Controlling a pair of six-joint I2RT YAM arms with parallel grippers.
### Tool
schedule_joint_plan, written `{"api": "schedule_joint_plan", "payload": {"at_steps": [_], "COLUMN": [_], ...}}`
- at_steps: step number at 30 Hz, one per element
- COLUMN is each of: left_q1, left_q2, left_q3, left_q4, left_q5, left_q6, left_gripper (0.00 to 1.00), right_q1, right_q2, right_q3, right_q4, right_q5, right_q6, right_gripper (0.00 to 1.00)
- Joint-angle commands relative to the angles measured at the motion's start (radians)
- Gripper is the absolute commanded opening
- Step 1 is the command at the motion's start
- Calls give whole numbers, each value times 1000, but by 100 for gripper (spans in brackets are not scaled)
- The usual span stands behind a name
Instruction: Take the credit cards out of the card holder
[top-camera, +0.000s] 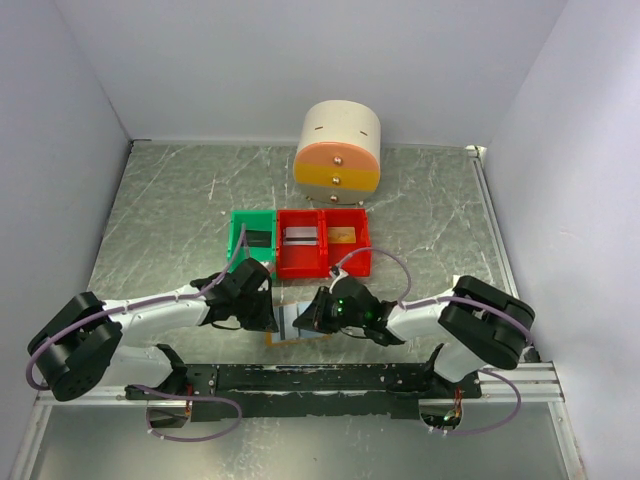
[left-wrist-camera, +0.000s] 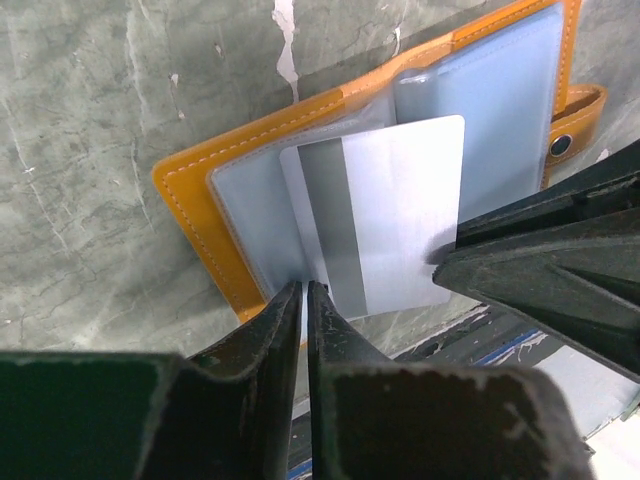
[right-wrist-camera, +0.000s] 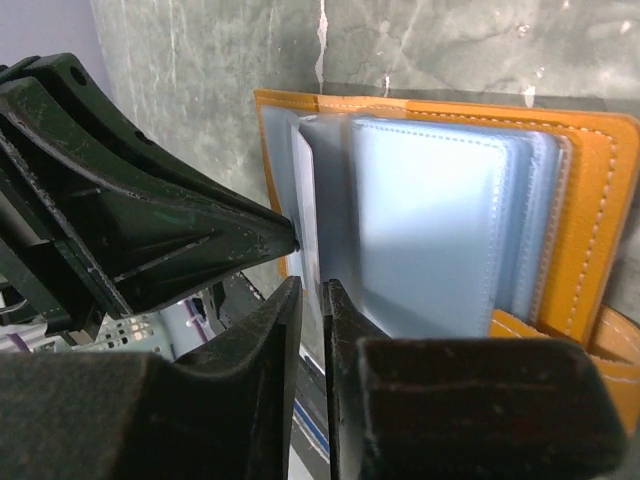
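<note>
table (top-camera: 160, 220): grey marbled top, pale walls on three sides.
drawer unit (top-camera: 338, 150): round, cream over orange, at the far edge, well apart from the arms.
left arm (top-camera: 150, 322): reaches in from the near left corner toward the middle of the table.
right arm (top-camera: 445, 312): reaches in from the near right, so the two wrists meet near the front edge.
red bins (top-camera: 300, 268): side by side mid-table, just beyond the grippers; a small flat item lies in each, too small to identify.
green bin (top-camera: 238, 236): touching the red bins on their left, with a dark flat item inside.
card holder (left-wrist-camera: 195, 225): lies open on the table between the two grippers, close to the near edge. orange-tan cover down, pale blue pockets up. in the right wrist view (right-wrist-camera: 600, 220) the pockets fan up in layers.
strap (left-wrist-camera: 585, 105): orange tab with a dark snap, at the holder's far corner.
grey-silver card (left-wrist-camera: 400, 210): part way out of a pocket, dark stripe showing, still overlapping the holder.
left gripper (left-wrist-camera: 303, 290): fingers pressed nearly together, only a thin slit between them. tips sit at the card's near corner by the pocket edge — cannot tell whether anything is pinched.
right gripper (right-wrist-camera: 312, 288): fingers closed to a narrow slit with a thin pale edge running into it; in the left wrist view its tip (left-wrist-camera: 440, 265) covers the card's other near corner — reads as not yet pinching the card.
</note>
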Motion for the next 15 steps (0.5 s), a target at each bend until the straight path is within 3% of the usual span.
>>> {"api": "schedule_joint_plan", "payload": {"at_steps": [1,15], "left_q1": [-13,-24], "left_q2": [14,24], "left_q3": [13,12], "left_q4": [-42,-48], "left_q5": [-51,-57], "left_q6": [20,22], "left_gripper": [19,17], "right_q1": [-5,-64], "right_q2": [34,110], "right_q3": [45,85], "right_q4": [11,87], "right_q5": [-16,-189], "right_q6": [-42,-119], "right_gripper": [16,17]}}
